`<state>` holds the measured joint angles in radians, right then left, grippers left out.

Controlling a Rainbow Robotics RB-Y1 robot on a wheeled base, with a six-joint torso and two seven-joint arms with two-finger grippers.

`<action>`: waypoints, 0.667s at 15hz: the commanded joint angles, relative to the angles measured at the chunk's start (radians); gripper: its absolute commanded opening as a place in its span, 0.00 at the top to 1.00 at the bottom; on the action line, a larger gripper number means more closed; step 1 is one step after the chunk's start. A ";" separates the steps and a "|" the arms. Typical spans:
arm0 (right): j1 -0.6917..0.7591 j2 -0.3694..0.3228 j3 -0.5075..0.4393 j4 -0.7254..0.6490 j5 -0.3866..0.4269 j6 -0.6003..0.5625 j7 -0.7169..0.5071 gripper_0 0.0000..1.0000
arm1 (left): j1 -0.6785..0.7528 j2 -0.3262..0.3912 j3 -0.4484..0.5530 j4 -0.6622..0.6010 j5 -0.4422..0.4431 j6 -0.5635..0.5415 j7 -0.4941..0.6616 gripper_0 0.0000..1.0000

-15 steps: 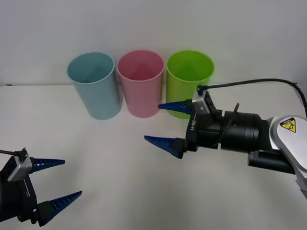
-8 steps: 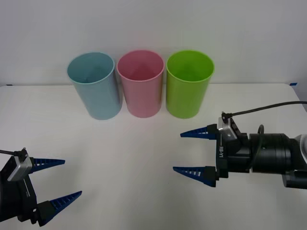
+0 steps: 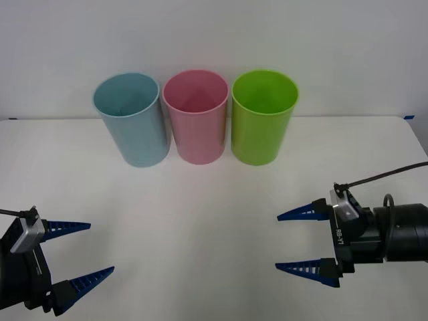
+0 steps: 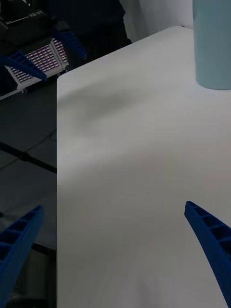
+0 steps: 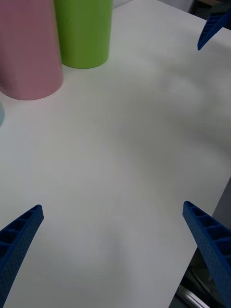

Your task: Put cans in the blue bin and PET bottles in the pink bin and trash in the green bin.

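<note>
Far left, low at the near edge of the white table [image 3: 200, 221], the left gripper [image 3: 79, 253] sits with its two blue fingers spread wide and nothing between them. The fingers are tapered wedges, ribbed along their inner faces, fixed to a black body with a small silver block on top. It points toward the middle of the table, tilted downward.

At the back of the table three tall plastic cups stand in a row, all the same shape: round rim, smooth matte walls narrowing toward the base. The blue bin [image 3: 132, 120] is leftmost, the pink bin [image 3: 196, 118] is in the middle, just beside it, and the green bin [image 3: 263, 119] is on the right, just beside the pink one. What can be seen of their insides looks bare. The tabletop is smooth and plain, and a pale wall rises behind the bins.

On the right, the right gripper [image 3: 298, 241] hangs low over the table, well apart from the bins and nearer than them. Its forearm, a black cylinder with a cable looping off the top, lies about level and points left. Its blue ribbed fingers are spread, one above the other, holding nothing. White lettering runs down the black wrist plate, too small to read with certainty.
</note>
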<state>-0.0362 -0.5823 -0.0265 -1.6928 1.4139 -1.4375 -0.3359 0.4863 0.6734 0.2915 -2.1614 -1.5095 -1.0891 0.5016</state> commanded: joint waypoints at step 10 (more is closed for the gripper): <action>0.021 -0.013 0.043 0.001 -0.004 0.104 0.121 0.00 | 0.000 0.000 0.000 0.000 0.000 0.000 0.000 0.00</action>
<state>-0.0154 -0.5928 0.0165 -1.6918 1.4106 -1.3298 -0.2237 0.4863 0.6734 0.2915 -2.1614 -1.5095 -1.0891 0.5016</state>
